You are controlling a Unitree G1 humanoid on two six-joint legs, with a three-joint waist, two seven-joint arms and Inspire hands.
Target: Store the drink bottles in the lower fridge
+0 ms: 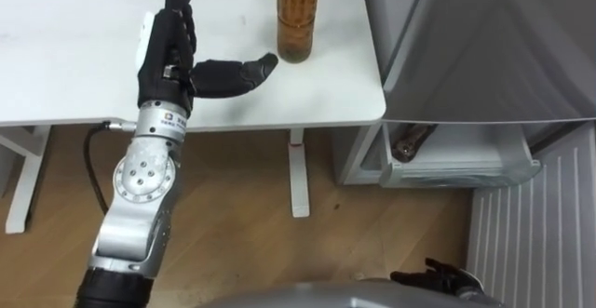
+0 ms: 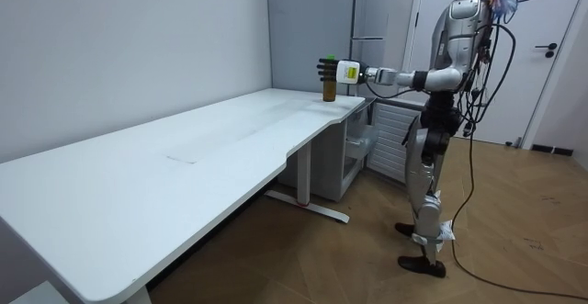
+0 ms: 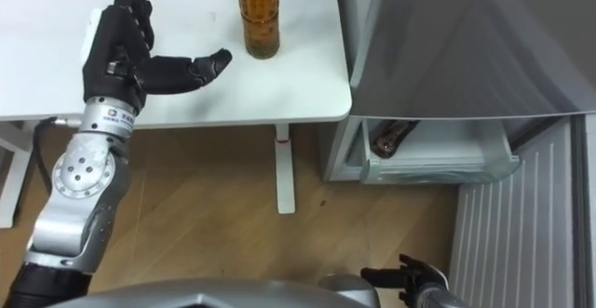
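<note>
An amber drink bottle (image 1: pixel 298 20) stands upright near the right end of the white table (image 1: pixel 74 75). My left hand (image 1: pixel 172 57) hovers over the table just left of the bottle. It is open, with straight fingers and the thumb stretched toward the bottle's base, a small gap between them. A second brown bottle (image 1: pixel 410 142) lies in the pulled-out lower fridge drawer (image 1: pixel 466 167). My right hand (image 1: pixel 438 276) hangs low at the bottom right, its fingers relaxed and holding nothing. In the room view I stand at the table's end by the fridge, left arm (image 2: pixel 386 77) stretched out to the bottle (image 2: pixel 330 88).
The grey fridge body (image 1: pixel 484 47) rises directly right of the table's edge. A white ribbed panel (image 1: pixel 535 243) stands open at the far right beside the drawer. A white table leg (image 1: pixel 298 173) rests on the wooden floor below.
</note>
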